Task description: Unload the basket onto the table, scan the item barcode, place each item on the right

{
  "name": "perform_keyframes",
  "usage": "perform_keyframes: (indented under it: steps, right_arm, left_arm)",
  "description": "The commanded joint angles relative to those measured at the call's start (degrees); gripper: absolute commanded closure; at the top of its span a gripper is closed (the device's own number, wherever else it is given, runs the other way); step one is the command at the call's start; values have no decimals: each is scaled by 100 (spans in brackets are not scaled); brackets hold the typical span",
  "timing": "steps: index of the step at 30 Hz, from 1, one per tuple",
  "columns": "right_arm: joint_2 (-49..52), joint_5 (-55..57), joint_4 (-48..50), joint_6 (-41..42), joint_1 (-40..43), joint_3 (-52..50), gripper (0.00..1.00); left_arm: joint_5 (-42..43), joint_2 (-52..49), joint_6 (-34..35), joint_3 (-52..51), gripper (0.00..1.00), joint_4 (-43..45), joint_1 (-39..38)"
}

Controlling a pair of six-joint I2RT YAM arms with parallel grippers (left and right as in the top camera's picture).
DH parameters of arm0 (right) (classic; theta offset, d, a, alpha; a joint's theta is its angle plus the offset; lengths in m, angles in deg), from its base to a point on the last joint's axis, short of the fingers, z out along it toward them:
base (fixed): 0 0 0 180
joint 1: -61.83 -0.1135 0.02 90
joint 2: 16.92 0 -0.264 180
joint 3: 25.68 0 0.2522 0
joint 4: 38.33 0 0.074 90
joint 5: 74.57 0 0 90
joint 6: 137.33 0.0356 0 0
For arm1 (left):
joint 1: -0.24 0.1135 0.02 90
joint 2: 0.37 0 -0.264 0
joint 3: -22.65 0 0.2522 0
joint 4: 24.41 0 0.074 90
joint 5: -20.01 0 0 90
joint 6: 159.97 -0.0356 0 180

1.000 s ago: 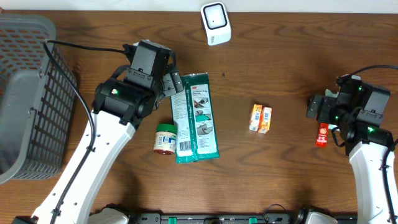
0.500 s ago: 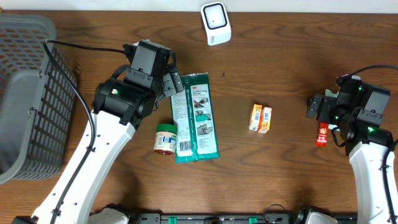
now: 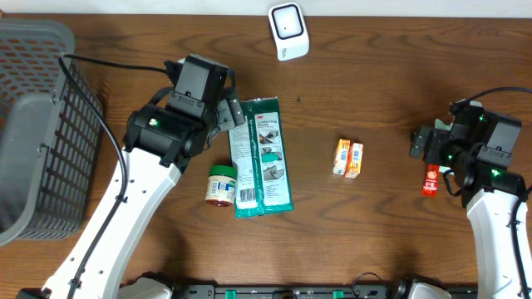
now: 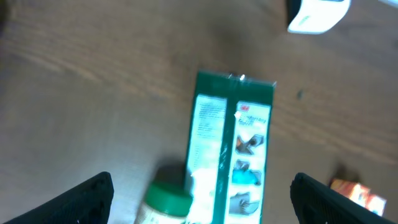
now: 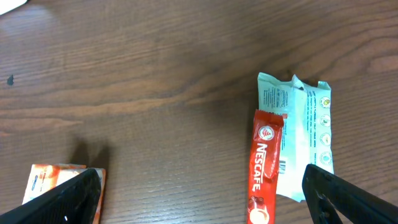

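The white barcode scanner (image 3: 288, 31) stands at the table's far edge, its corner visible in the left wrist view as the scanner (image 4: 317, 14). A flat green package (image 3: 261, 158) lies left of centre with a green-lidded jar (image 3: 221, 184) against its left side. My left gripper (image 3: 229, 112) hovers over the package's top-left end, open and empty; its wrist view shows the package (image 4: 230, 143) and jar (image 4: 166, 202) between the spread left gripper (image 4: 202, 202). My right gripper (image 5: 205, 199) is open above a red Nescafe stick (image 5: 262, 168) lying on a white packet (image 5: 305, 134).
A grey plastic basket (image 3: 33, 124) fills the left edge. Two small orange boxes (image 3: 348, 159) lie side by side between the arms. The red stick (image 3: 431, 179) sits beside the right arm. A black cable runs from the basket side to the left arm.
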Motion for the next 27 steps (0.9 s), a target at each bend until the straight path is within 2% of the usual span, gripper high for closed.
perform_keyframes:
  steps: [1, 3, 8, 12, 17, 27]
  right_arm:
    - [-52, -50, -9, 57, 24, 90, 1]
    - [-52, -50, -9, 57, 24, 90, 1]
    - [-52, -50, -9, 57, 24, 90, 1]
    - [-52, -50, -9, 57, 24, 90, 1]
    - [-52, -50, -9, 57, 24, 90, 1]
    - [-52, -50, -9, 57, 24, 90, 1]
  left_arm:
    - [-33, 11, 22, -87, 9, -302, -4]
    - [-37, -61, 20, -208, 13, -551, -2]
    - [66, -315, -50, -645, 14, -857, -24]
    - [879, -627, -857, -885, 13, -763, -79]
    - [960, -1187, -1419, -898, 11, -697, -94]
    - [960, -2109, -1504, -898, 9, -645, -94]
